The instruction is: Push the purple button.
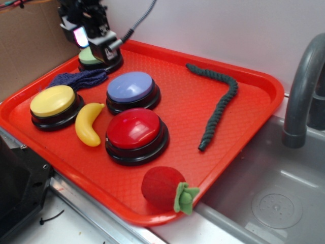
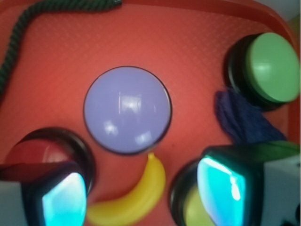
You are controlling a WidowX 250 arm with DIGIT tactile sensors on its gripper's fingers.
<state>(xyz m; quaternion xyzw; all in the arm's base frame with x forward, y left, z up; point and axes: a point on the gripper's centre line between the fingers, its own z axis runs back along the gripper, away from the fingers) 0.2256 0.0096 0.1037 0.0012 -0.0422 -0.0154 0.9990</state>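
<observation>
Gripper hangs spread wide, clutching nothing. Purple button, lavender dome on black base, sits mid-tray behind the red button. Red tray also carries yellow button, banana, green button, rope.

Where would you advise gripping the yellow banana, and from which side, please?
Probably across the thick middle of the banana, coming straight down. It lies flat on the tray, wedged between the yellow button and the red button, so side approaches look blocked.
</observation>
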